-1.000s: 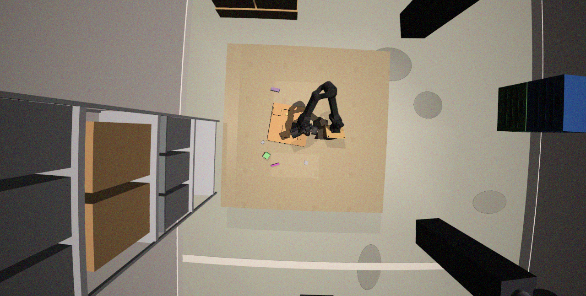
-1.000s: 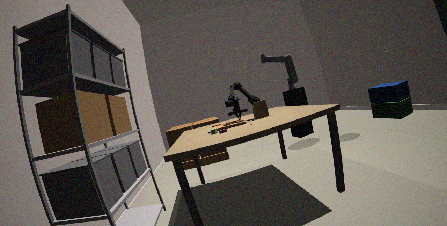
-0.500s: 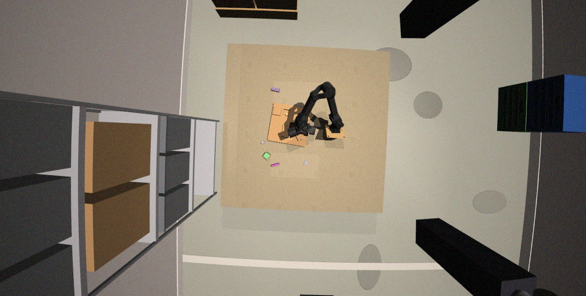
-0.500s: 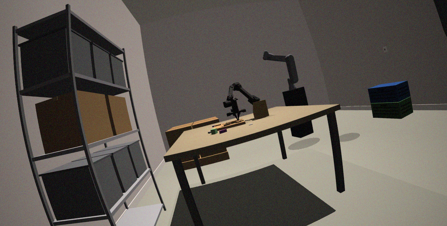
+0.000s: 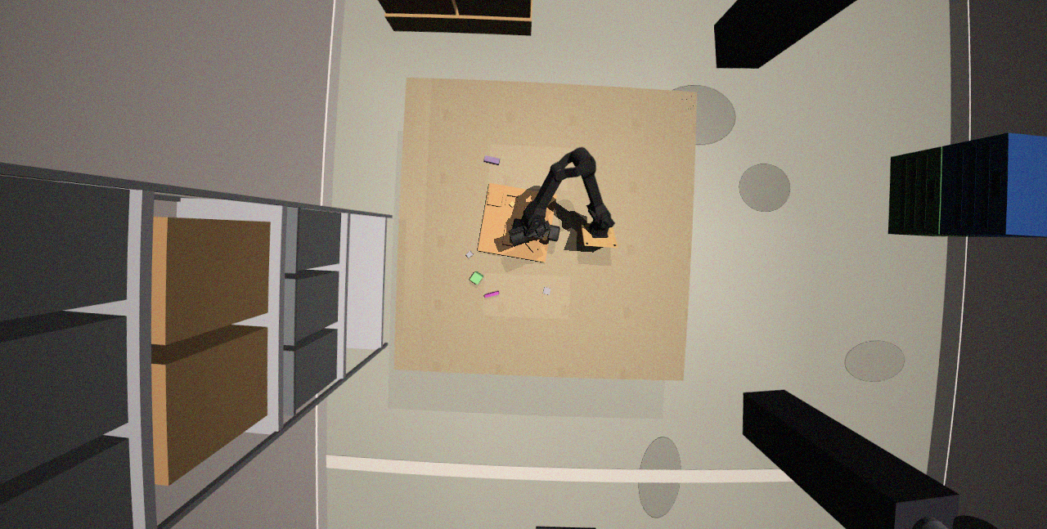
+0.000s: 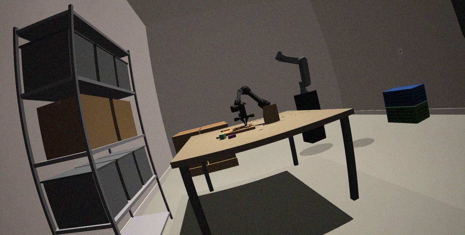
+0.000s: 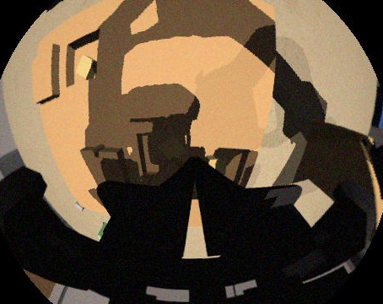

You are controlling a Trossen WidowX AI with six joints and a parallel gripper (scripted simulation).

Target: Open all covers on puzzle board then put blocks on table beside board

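The orange puzzle board (image 5: 495, 230) (image 7: 67, 127) lies on the table, partly under the arm and its shadow. My gripper (image 6: 245, 125) (image 7: 194, 161) is shut and empty, pointing down, its tips low over or on the board; contact is unclear. A small pale yellow piece (image 5: 511, 203) (image 7: 86, 67) shows at a dark-edged recess. More recesses and raised edges lie in shadow around the fingertips; the cover positions there are unclear. Off the board, a green block (image 5: 475, 277) (image 6: 222, 136) (image 7: 102, 230), a magenta block (image 5: 491, 294) (image 6: 231, 136) and a purple block (image 5: 491, 159) rest on the table.
Two small pale grey pieces (image 5: 469, 254) (image 5: 546, 290) lie on the table near the board. A wooden box (image 5: 601, 241) (image 6: 271, 113) (image 7: 335, 156) stands at the arm's base, to the right of the board in the top view. A shelf rack (image 6: 75, 103) stands beside the table.
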